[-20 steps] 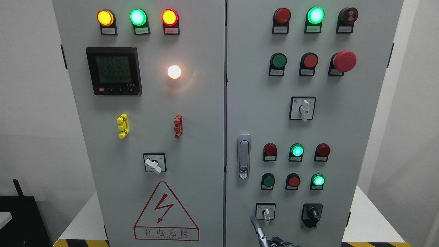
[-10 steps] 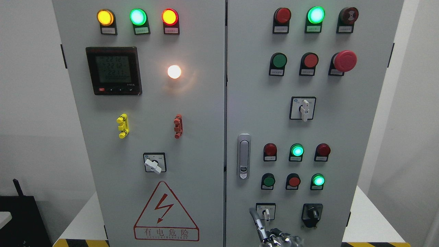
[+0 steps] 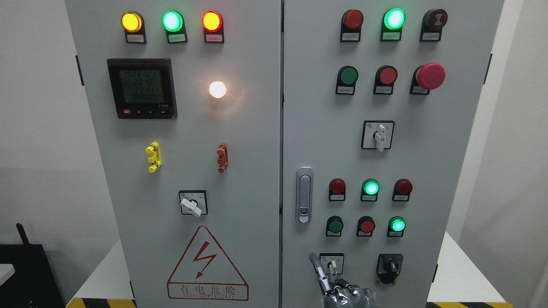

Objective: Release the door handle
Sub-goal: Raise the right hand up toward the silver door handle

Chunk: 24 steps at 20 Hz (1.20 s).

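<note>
Door handle (image 3: 304,195), a silver vertical lever on the grey cabinet's right door (image 3: 428,171), sits untouched; my right hand (image 3: 342,291), well below it, holds nothing, one finger extended, so I judge the release not yet begun.

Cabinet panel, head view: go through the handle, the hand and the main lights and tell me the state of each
door handle: flush in its recess, untouched
hand: at bottom edge, below the handle, one finger raised
top-left lamps: amber, green, red, all lit
white lamp: lit
meter: display on
emergency stop: not touched

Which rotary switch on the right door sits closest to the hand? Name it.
The white-knobbed switch at the door's lower left, right beside the raised finger of the hand. The black-knobbed switch lies farther right; the upper white one is far above.
</note>
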{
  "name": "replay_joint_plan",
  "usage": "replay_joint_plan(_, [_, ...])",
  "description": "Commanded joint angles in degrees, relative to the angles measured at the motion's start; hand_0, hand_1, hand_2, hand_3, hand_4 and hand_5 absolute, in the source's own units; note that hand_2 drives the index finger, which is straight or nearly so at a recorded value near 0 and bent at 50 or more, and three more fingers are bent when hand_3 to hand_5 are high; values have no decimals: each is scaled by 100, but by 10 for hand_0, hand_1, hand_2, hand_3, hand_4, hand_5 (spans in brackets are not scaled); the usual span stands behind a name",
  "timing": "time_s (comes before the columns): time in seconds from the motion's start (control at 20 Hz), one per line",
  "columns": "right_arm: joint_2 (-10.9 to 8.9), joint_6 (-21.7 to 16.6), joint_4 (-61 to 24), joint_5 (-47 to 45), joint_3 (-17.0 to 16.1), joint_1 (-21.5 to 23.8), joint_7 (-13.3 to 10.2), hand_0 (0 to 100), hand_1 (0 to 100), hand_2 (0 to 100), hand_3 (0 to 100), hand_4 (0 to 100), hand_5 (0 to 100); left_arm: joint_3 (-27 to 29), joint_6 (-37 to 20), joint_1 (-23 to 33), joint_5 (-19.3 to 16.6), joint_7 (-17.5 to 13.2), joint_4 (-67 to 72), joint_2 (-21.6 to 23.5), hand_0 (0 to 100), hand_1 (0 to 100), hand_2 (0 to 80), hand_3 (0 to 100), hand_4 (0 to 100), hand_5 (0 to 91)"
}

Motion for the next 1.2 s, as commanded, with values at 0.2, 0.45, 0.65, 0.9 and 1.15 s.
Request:
replay_joint_plan(0.2, [154, 182, 83, -93, 74, -134, 93, 272, 259, 0, 975, 904, 1000, 9, -5, -18, 0, 5, 53, 0, 120, 389, 0, 0, 0, 0])
replay_joint_plan(0.45, [163, 165, 83, -85, 92, -231, 102, 273, 259, 0, 969, 901, 1000, 9, -5, -18, 0, 5, 53, 0, 120, 389, 0, 0, 0, 0])
replay_joint_plan(0.65, [172, 165, 127, -67, 136, -362, 128, 273, 259, 0, 969, 900, 1000, 9, -5, -18, 0, 5, 53, 0, 120, 389, 0, 0, 0, 0])
replay_joint_plan(0.9, [198, 165, 145, -67, 127, -442, 304, 273, 259, 0, 971, 900, 1000, 9, -5, -18, 0, 5, 53, 0, 120, 389, 0, 0, 0, 0])
replay_joint_plan(1.15, [216, 165, 197, -67, 127, -530, 313, 273, 258, 0, 971, 900, 1000, 9, -5, -18, 0, 5, 53, 0, 120, 389, 0, 0, 0, 0])
